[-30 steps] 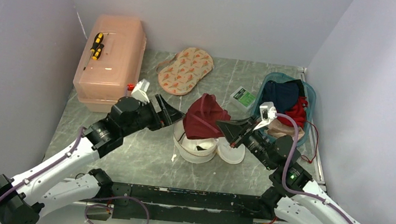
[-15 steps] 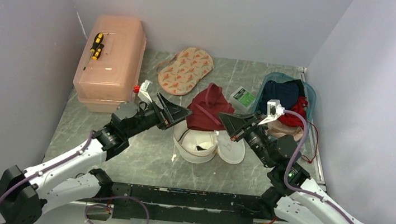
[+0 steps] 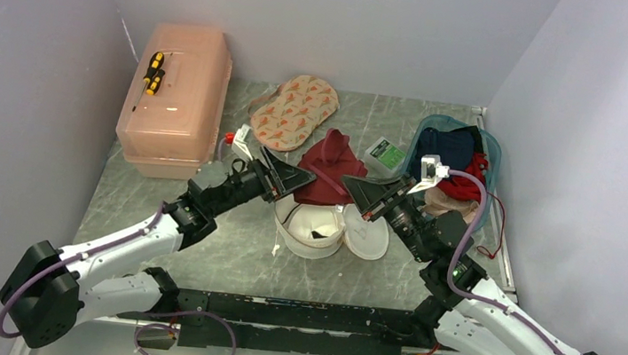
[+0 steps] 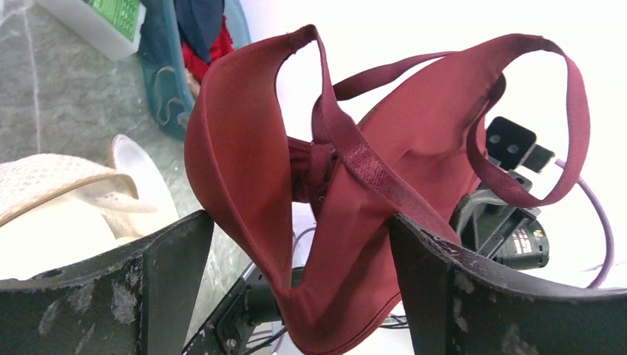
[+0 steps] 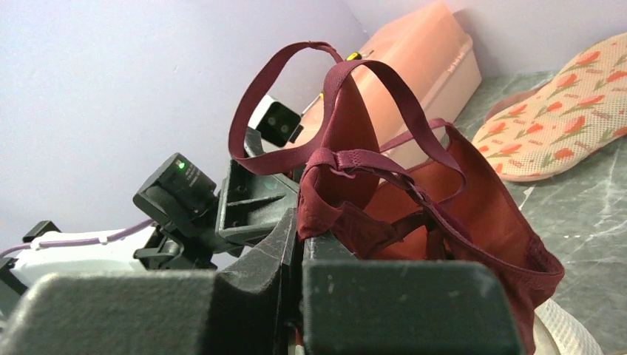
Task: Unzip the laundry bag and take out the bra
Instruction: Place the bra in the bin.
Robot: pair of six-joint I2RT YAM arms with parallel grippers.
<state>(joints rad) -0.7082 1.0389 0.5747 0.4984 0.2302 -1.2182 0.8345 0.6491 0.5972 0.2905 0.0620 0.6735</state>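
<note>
Right gripper (image 3: 352, 185) clamps the dark maroon soft-fabric bra (image 3: 328, 163) above the unzipped white mesh drum-shaped laundry bag (image 3: 291, 228), apparently to clear its rim; left gripper (image 3: 303, 178) gapes wide, gripping nothing.

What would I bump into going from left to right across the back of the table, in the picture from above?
pink box → beige piece with orange marks → maroon bra → small green packet → teal basket

Overhead from behind, wrist views close-up — opposed (both on bra (image 4: 236, 170))
</note>
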